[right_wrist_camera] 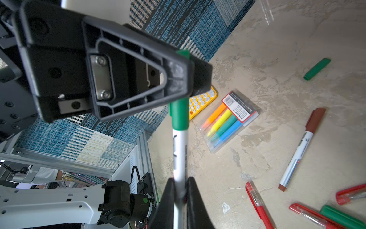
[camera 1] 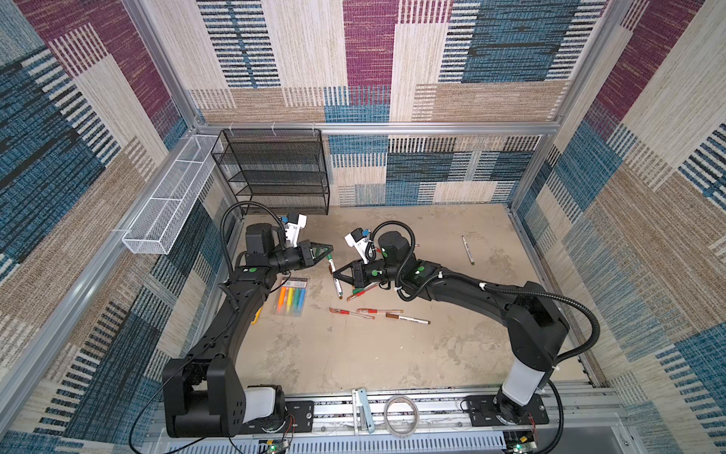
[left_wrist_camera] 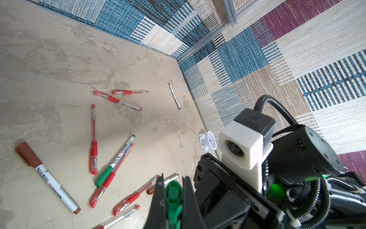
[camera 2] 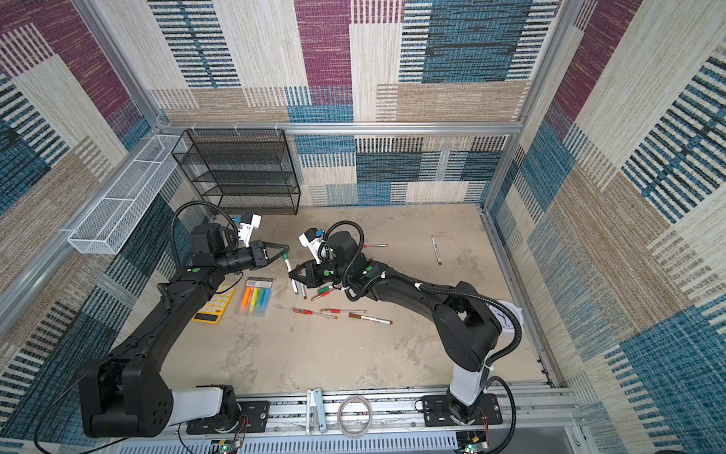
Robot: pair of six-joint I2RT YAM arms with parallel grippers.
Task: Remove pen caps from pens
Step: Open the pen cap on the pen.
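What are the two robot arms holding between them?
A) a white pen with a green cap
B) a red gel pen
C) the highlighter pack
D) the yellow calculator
A: the left jaws are shut on the green cap, the right jaws on the white pen that wears it.

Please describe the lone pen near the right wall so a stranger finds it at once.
Look at the table's far right part. One pen lies there alone. It is slimmer than the other pens, white with a small green end.

Beige tabletop (camera 1: 353, 353), scattered pens (camera 1: 408, 318), green cap (right_wrist_camera: 316, 69), highlighter pack (camera 1: 290, 300), possibly a calculator (camera 2: 215, 304)
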